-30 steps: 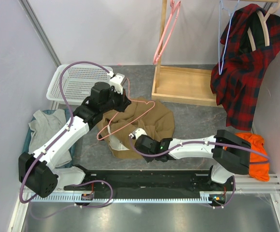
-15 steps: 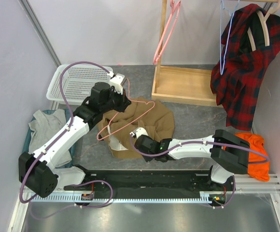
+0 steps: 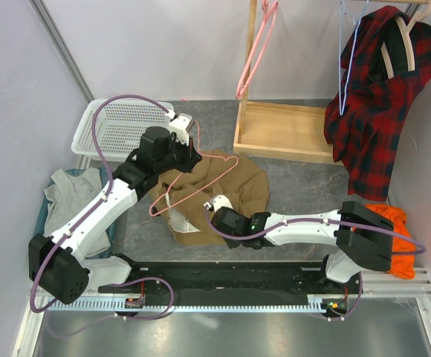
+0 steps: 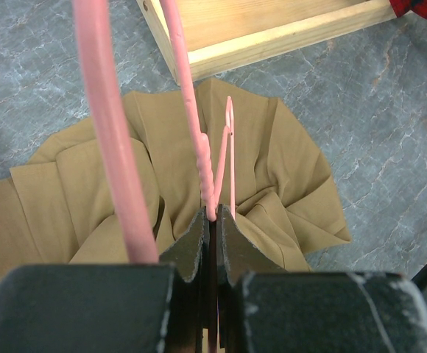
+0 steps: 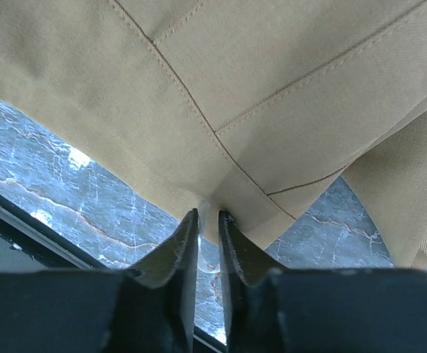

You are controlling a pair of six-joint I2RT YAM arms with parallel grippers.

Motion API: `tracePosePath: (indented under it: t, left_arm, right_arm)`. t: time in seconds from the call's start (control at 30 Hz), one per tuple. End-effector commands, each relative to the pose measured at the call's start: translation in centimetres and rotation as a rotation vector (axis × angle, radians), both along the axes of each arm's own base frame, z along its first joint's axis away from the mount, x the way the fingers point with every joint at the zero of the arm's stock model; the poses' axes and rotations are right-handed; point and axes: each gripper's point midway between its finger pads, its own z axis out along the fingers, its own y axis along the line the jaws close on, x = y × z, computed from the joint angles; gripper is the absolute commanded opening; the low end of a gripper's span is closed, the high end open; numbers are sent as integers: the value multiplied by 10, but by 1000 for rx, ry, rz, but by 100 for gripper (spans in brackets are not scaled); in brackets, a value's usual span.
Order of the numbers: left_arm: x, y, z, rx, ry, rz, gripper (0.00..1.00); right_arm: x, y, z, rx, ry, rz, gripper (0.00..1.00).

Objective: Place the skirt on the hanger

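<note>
A wide, floppy tan-brown cloth skirt (image 3: pixel 239 186) (image 4: pixel 291 143) (image 5: pixel 272 88) lies bunched on the grey marbled surface (image 3: pixel 297 178), about the middle of the top view. A thin pink wire hanger (image 4: pixel 118 147) (image 3: pixel 235 159) slants over the skirt's nine o'clock half, its hook end up at eleven o'clock. The left end effector (image 3: pixel 186 155) (image 4: pixel 212 219) has its jaws pressed together on the hanger's wire near the hook. The right end effector (image 3: pixel 217 202) (image 5: pixel 208 219) sits at the skirt's six o'clock edge; its jaws stand only a sliver apart, not yet gripping the skirt's hem, which lies on the surface.

From the skirt, a white plastic lattice basket (image 3: pixel 119 126) is at ten o'clock, a shallow pale wooden tray (image 3: pixel 282 130) at one o'clock, and a red-black plaid shirt (image 3: pixel 371 97) hangs at two o'clock. A grey garment (image 3: pixel 70 193) lies at nine o'clock and an orange cloth (image 3: pixel 395 223) at four o'clock.
</note>
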Motion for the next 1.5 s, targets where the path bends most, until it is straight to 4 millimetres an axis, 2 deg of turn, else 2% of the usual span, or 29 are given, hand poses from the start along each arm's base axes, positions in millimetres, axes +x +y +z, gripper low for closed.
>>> tracePosePath:
  t: [0.0, 0.13, 0.27, 0.47, 0.6, 0.8, 0.93, 1.03, 1.1, 1.23, 1.27, 1.3, 1.37, 1.4, 1.47]
  left_arm:
    - [1, 0, 11, -40, -14, 14, 2]
    - [0, -1, 11, -41, -13, 12, 2]
    - [0, -1, 10, -40, -12, 12, 2]
    - [-1, -1, 10, -42, -10, 11, 2]
    - [-3, 0, 11, -47, -3, 18, 2]
    - [-8, 2, 16, -68, -6, 20, 2]
    - [-11, 2, 22, -87, -12, 23, 2]
    - [-13, 2, 28, -112, -12, 31, 2]
    - [-17, 1, 32, -128, -11, 25, 2]
    - [-19, 1, 37, -141, -11, 25, 2]
    - [-19, 1, 36, -142, -9, 25, 2]
    - [-19, 2, 37, -146, -9, 32, 2]
    - [-16, 3, 38, -146, -11, 49, 2]
    - [-14, 4, 39, -149, -10, 62, 2]
    - [-7, 7, 44, -145, -28, 96, 2]
  right_arm:
    - [-1, -1, -2, -10, 11, 5, 25]
    - [-4, -1, -7, -13, 20, 11, 19]
    - [-4, -1, -7, -13, 25, 12, 0]
    - [1, 0, 2, 10, -3, -7, 0]
    - [16, 0, 26, 74, -45, -56, 0]
    - [54, -11, 76, 213, -104, -157, 0]
    - [89, -32, 97, 286, -129, -257, 0]
    - [107, -43, 102, 327, -134, -307, 0]
    - [112, -43, 103, 359, -110, -299, 0]
    - [98, -35, 96, 349, -56, -196, 0]
    - [92, -33, 92, 330, -40, -145, 5]
    - [82, -29, 87, 313, -23, -107, 22]
    - [69, -29, 77, 256, -27, -62, 36]
    - [58, -24, 74, 228, -47, -30, 48]
    - [44, -19, 66, 209, -38, 2, 56]
